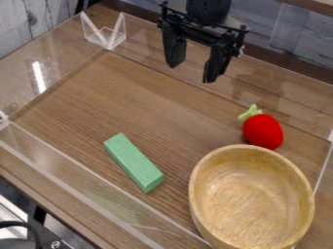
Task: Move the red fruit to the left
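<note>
The red fruit (263, 129), a small strawberry with a green leafy top, lies on the wooden table at the right, just above the rim of the wooden bowl. My gripper (194, 60) hangs over the back middle of the table, pointing down, with its two black fingers apart and nothing between them. It is up and to the left of the fruit, well clear of it.
A wide wooden bowl (219, 171) fills the front right corner. A green rectangular block (134, 161) lies front left of centre. Clear acrylic walls (58, 53) ring the table, with a folded clear piece (103, 32) at the back left.
</note>
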You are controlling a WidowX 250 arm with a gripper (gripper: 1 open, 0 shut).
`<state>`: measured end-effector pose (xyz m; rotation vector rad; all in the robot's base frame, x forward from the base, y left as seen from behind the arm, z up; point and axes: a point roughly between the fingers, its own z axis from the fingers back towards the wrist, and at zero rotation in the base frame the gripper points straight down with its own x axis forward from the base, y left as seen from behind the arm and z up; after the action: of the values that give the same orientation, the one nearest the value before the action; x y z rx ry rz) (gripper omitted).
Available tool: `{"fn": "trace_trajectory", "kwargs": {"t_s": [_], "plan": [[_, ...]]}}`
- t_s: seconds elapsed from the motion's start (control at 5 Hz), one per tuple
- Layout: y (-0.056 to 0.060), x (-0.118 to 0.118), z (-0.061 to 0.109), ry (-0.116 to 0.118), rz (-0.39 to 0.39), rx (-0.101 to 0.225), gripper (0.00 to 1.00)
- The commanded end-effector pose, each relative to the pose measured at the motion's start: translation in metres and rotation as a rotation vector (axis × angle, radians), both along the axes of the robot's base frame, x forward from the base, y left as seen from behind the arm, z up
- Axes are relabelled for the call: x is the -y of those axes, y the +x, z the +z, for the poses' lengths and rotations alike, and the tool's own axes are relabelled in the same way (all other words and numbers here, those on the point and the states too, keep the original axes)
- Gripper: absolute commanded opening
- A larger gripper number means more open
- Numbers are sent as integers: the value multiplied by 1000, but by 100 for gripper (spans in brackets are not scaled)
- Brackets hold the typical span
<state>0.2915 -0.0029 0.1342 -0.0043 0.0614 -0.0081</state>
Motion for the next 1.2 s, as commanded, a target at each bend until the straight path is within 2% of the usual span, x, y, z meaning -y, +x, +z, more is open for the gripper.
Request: {"fn": "trace_trajectory", "kwargs": {"t_s": [0.0,0.4,0.6,0.8,1.0], "plan": [[-3,4,-11,-5,29,-30,100],[2,54,-23,-58,236,-5,100],[7,82,-28,-95,314,11,100],[11,96,-30,-126,405,37,100],[14,103,-33,-141,498,53,100]]}}
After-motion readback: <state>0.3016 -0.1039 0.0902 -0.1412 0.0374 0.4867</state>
